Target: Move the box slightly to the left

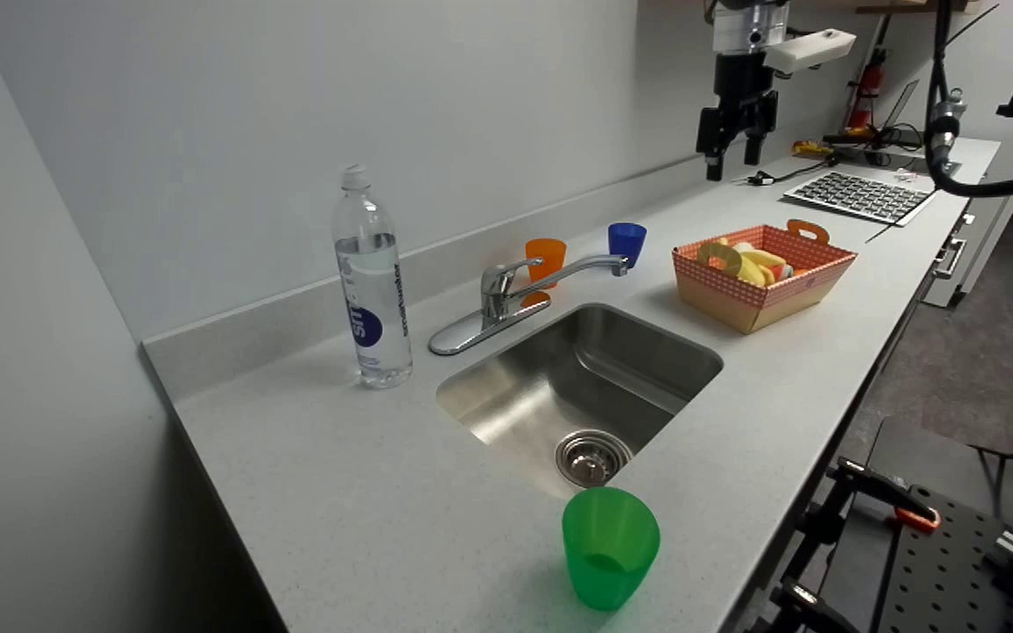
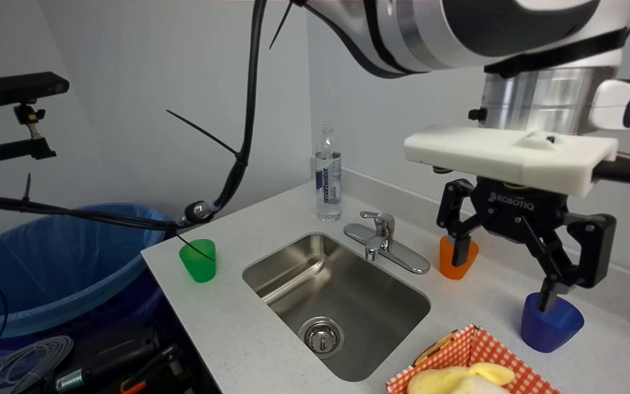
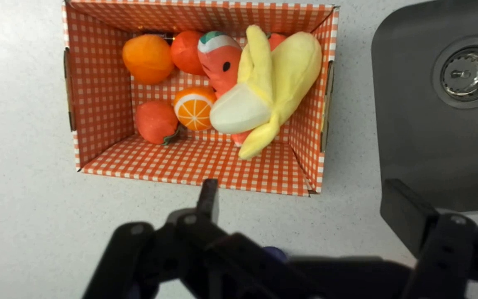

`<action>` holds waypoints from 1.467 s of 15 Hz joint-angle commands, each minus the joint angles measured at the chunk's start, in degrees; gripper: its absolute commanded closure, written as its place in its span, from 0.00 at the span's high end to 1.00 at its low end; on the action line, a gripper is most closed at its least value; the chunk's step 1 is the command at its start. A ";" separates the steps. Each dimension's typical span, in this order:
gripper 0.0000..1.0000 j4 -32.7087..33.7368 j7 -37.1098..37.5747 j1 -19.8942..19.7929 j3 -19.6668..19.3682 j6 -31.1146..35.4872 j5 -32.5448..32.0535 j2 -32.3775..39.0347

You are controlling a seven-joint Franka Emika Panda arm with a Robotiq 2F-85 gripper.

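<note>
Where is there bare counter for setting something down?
The counter is bare between water bottle, green cup and sink, and across the sink from the faucet. Crowded: around faucet, orange cup and blue cup; narrow between sink and box.

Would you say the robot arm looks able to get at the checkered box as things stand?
Probably yes: the open gripper hangs above the counter, and in the wrist view nothing stands between its fingers and the box; it would have to come across and down.
</note>
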 commanded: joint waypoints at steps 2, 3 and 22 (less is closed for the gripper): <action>1.00 1.31 1.40 -0.75 0.95 -0.12 -0.06 2.17; 1.00 1.90 1.96 -0.75 1.04 -0.12 -0.07 3.02; 1.00 2.54 1.99 -1.00 2.87 9.13 3.98 9.79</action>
